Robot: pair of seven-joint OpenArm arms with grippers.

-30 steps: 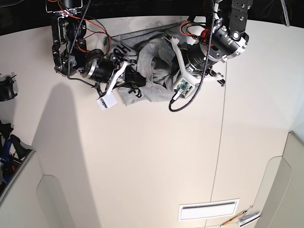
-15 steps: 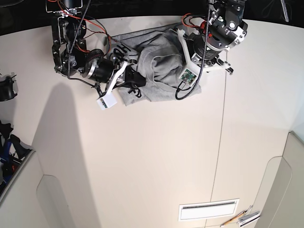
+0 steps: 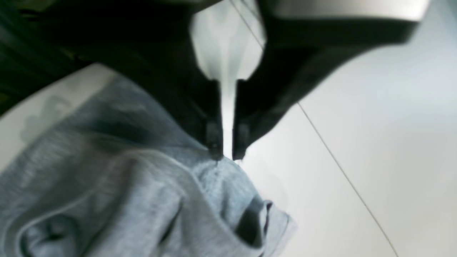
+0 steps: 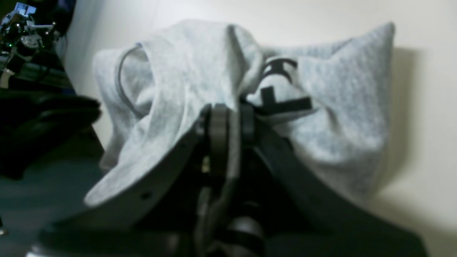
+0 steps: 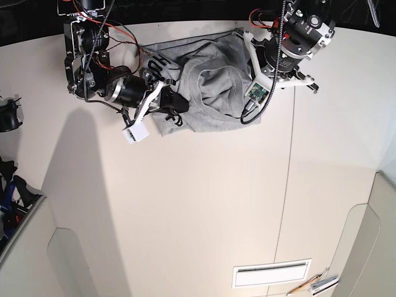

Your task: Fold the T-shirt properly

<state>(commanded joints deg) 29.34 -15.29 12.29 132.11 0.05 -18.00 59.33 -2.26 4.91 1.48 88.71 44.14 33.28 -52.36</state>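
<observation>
From the left wrist camera, the left gripper (image 3: 225, 155) had its two dark fingers drawn almost together, tips pinching the edge of the grey T-shirt (image 3: 117, 200), with only a thin sliver of light between them. The cloth lay bunched to the left and near side, on the white table (image 3: 375, 135), whose thin seam line ran off to the right.

From the right wrist camera, the right gripper (image 4: 232, 117) was closed on a fold of the T-shirt (image 4: 342, 117); grey cloth draped over one finger, and black lettering (image 4: 282, 103) showed just beyond the tips. The picture was soft, so the exact hold was perhaps less firm than it looked.

From the base camera, the T-shirt (image 5: 207, 93) sat crumpled at the far edge of the table (image 5: 198, 210), between the two arms. The right gripper (image 5: 170, 104) held its left side and the left gripper (image 5: 247, 114) met its right edge. A white vent plate (image 5: 271, 273) lay near the bottom right.
</observation>
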